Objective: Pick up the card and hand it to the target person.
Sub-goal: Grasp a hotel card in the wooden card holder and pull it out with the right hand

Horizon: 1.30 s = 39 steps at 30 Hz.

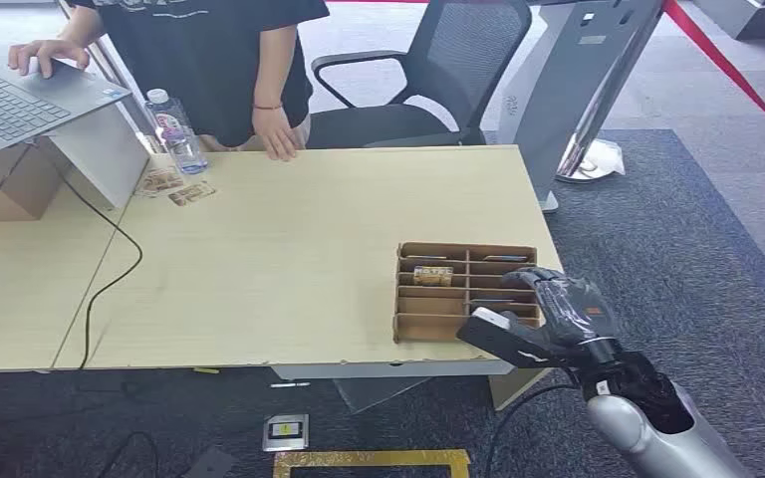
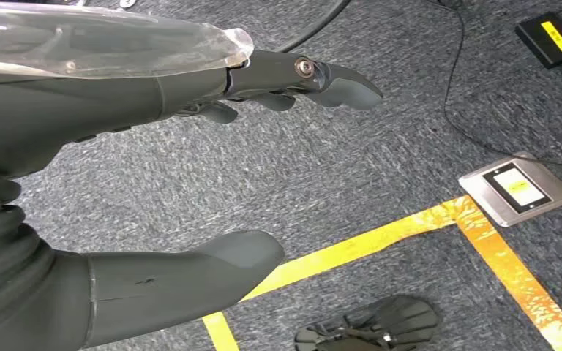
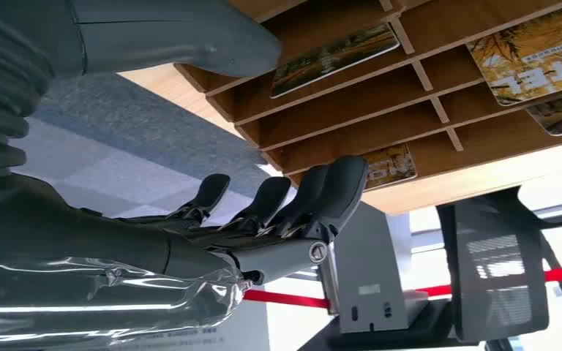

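Observation:
A brown divided tray (image 1: 408, 324) sits at the table's near right corner. One card (image 1: 432, 275) lies in an upper-left compartment. Seen from the right wrist, several printed cards lie in the compartments, among them a card (image 3: 334, 50) beneath the thumb and a lettered card (image 3: 534, 51). My right hand (image 1: 558, 309) hovers over the tray's right edge, fingers (image 3: 285, 208) bent and apart from the thumb, holding nothing. My left hand (image 2: 80, 146) hangs above the carpet, fingers spread, empty. The person (image 1: 219, 50) stands behind the far edge, one hand (image 1: 279, 139) resting on the table.
A laptop (image 1: 20, 95) on a stand, a water bottle (image 1: 177, 129) and loose cards (image 1: 179, 187) occupy the far left. A cable (image 1: 110, 259) runs across the table. An office chair (image 1: 428, 70) stands behind. Yellow tape (image 2: 380, 241) and a metal plate (image 2: 516, 189) mark the floor.

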Each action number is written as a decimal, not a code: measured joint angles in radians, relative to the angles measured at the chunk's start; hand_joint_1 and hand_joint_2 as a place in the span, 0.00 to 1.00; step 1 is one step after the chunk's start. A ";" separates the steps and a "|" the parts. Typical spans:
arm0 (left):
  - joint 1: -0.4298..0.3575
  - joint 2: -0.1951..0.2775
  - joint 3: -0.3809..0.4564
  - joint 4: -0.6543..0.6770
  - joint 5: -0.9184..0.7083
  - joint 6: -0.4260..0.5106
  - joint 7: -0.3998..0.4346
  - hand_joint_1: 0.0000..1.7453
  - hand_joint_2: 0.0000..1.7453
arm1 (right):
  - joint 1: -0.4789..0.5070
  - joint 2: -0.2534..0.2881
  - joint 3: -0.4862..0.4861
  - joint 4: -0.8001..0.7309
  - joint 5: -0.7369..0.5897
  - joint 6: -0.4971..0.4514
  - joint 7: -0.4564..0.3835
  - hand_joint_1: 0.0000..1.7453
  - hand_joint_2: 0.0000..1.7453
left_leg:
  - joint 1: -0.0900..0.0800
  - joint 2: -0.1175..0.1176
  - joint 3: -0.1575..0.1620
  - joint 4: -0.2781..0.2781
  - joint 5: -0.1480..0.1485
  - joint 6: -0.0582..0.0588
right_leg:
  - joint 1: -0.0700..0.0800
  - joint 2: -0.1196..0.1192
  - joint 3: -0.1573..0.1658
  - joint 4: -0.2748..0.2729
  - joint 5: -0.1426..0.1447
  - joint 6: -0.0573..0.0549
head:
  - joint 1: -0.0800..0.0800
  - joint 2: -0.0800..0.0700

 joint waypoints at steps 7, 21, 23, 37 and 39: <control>0.001 -0.001 0.000 0.000 0.000 0.000 0.000 0.00 1.00 | -0.008 0.000 0.012 0.016 0.021 0.000 0.008 0.39 1.00 | 0.000 0.000 0.000 0.000 0.000 0.000 | 0.000 0.000 0.000 0.000 0.000 0.000 | 0.000 0.000; 0.001 -0.003 0.000 0.000 0.000 0.000 0.000 0.00 1.00 | -0.033 0.000 0.041 0.053 0.057 0.018 0.014 0.40 1.00 | 0.000 0.000 0.000 0.000 0.000 0.000 | 0.000 0.000 0.000 0.000 0.000 0.000 | 0.000 0.000; 0.001 -0.003 0.000 0.000 0.000 0.000 0.000 0.00 1.00 | -0.038 0.000 0.045 0.058 0.058 0.018 0.012 0.42 1.00 | 0.000 0.000 0.000 0.000 0.000 0.000 | 0.000 0.000 0.000 0.000 0.000 0.000 | 0.000 0.000; 0.001 -0.005 0.000 0.000 0.000 0.000 0.000 0.00 1.00 | -0.065 0.000 0.070 0.098 0.086 0.014 0.019 0.50 1.00 | 0.000 0.000 0.000 0.000 0.000 0.000 | 0.000 0.000 0.000 0.000 0.000 0.000 | 0.000 0.000; 0.001 -0.005 0.000 0.000 0.001 0.000 0.000 0.00 1.00 | -0.069 0.000 0.074 0.103 0.114 0.016 0.037 0.55 1.00 | 0.000 0.000 0.000 0.000 0.000 0.000 | 0.000 0.000 0.000 0.000 0.000 0.000 | 0.000 0.000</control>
